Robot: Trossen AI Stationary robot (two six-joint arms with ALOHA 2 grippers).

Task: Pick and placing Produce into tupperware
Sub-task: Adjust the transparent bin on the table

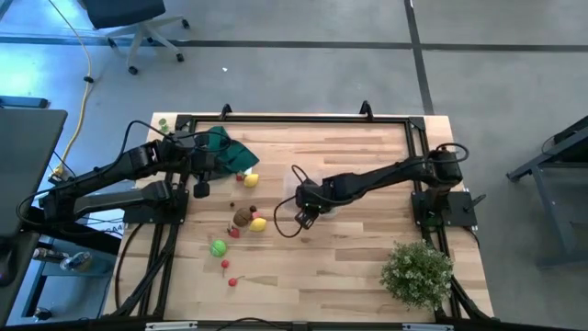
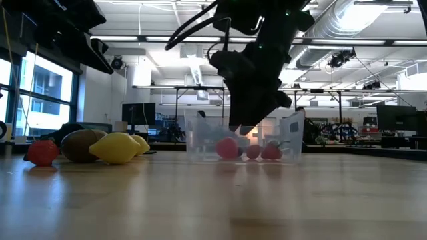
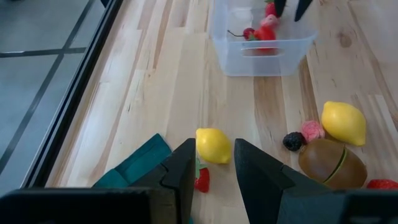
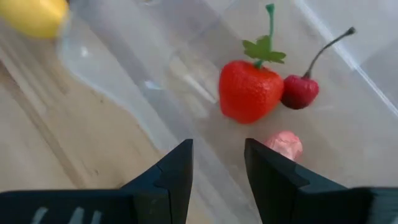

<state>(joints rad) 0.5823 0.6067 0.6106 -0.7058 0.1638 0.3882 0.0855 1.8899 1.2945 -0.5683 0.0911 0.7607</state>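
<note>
The clear tupperware tub stands on the wooden table and holds a red strawberry, a cherry and a pink berry. My right gripper hangs open just above the tub, holding nothing. My left gripper is open near the table's left edge, beside the dark green cloth, with a yellow lemon lying ahead of its fingers, untouched. More produce lies loose on the table: a second lemon, a brown fruit, a blackberry and a green piece.
A bushy pale-green plant stands at the table's near right corner. Small red pieces lie toward the near edge on the left. A black frame runs along the far edge. Bare wood shows between the tub and the plant.
</note>
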